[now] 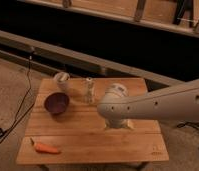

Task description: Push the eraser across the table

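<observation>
The table [83,135] has a light wooden plank top. My white arm reaches in from the right across its middle. My gripper [114,124] points down at the table's centre, mostly covered by the arm's wrist [114,102]. No black eraser shows; it is hidden or out of view. An orange carrot [46,148] lies near the front left corner, well apart from the gripper.
A dark purple bowl [56,103] sits at the table's left. A small pale cup [61,79] stands at the back left and a small pale bottle [88,90] just left of the arm. A black cable [24,100] runs on the floor to the left.
</observation>
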